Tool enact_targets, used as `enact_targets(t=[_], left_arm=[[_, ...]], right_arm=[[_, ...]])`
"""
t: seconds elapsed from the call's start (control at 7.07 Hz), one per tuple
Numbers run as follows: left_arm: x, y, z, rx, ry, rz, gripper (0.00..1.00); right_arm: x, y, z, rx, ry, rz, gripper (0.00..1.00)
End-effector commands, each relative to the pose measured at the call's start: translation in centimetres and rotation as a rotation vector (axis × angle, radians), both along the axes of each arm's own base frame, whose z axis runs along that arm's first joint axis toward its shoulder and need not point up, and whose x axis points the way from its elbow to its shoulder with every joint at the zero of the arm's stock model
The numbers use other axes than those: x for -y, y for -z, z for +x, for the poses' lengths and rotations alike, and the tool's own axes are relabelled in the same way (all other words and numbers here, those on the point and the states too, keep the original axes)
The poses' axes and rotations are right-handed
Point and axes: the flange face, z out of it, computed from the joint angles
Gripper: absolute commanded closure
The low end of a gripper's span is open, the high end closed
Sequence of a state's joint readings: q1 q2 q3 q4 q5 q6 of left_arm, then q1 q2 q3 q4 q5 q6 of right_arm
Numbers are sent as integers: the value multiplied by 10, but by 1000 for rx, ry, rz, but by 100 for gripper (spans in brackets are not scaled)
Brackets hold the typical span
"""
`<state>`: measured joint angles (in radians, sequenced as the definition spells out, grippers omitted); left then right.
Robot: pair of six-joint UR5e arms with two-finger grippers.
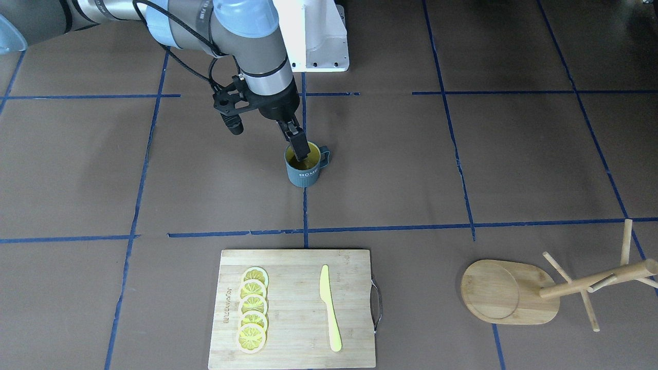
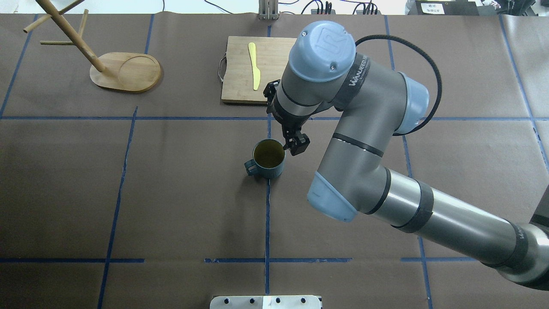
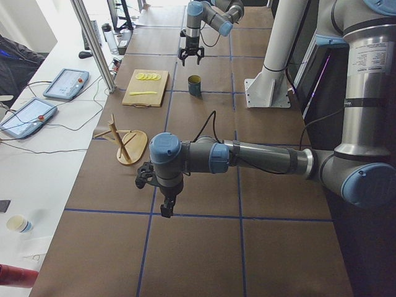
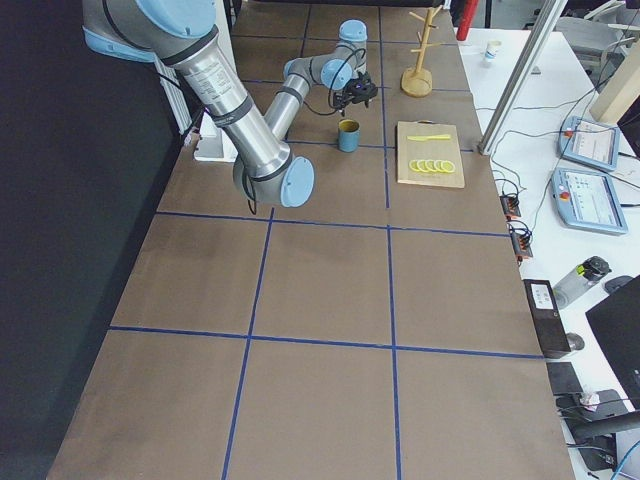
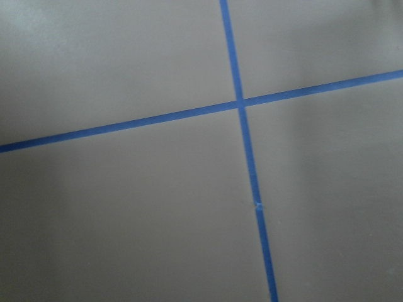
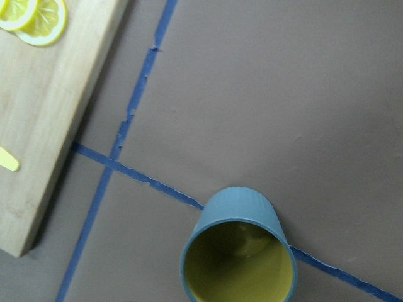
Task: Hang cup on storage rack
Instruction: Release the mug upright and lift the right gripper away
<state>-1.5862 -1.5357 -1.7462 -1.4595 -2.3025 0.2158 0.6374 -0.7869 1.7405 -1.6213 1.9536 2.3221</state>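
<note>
The cup [image 1: 303,167] stands upright on the brown table [image 1: 77,169], about mid-table and on a blue tape line [image 2: 267,214]. Its yellow inside faces up, its loop handle points toward the robot's left, and the white "HOME" lettering faces the operators' side.

The right gripper [image 1: 298,145] hangs directly over the cup's rim on the side away from the handle, clear of the cup and holding nothing. In the side view from the robot's left its 2 fingers look spread apart. The right wrist camera looks at a slant into the cup's mouth, and no fingers show in that view.

The storage rack [image 2: 126,72] stands on its oval base at the far edge of the table on the robot's left, well apart from the cup, with no mug on the pegs.

Beyond the cup along that far edge lies a bamboo cutting board [image 1: 298,318] bearing a row of 5 lemon slices [image 1: 252,308] and a yellow knife [image 1: 329,308].

The left gripper [image 3: 166,209] points down above bare table toward the robot's left end, far from the cup. Whether its fingers are together or apart cannot be told.
</note>
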Motion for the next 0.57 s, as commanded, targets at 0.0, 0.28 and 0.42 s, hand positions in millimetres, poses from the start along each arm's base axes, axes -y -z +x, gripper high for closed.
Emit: enact_targets(t=[0.0,0.28,0.42], left_arm=[[6,27,37,-5,-68,53,0],[-1,100,109,-71,-154,130,0],[-13,151,160,-105,-175,156,0]], right_arm=[[11,-19,59,-37,13,99,0],[19,-61,99,-110,82,219,0],[31,-80,117,-158,139,303,0]])
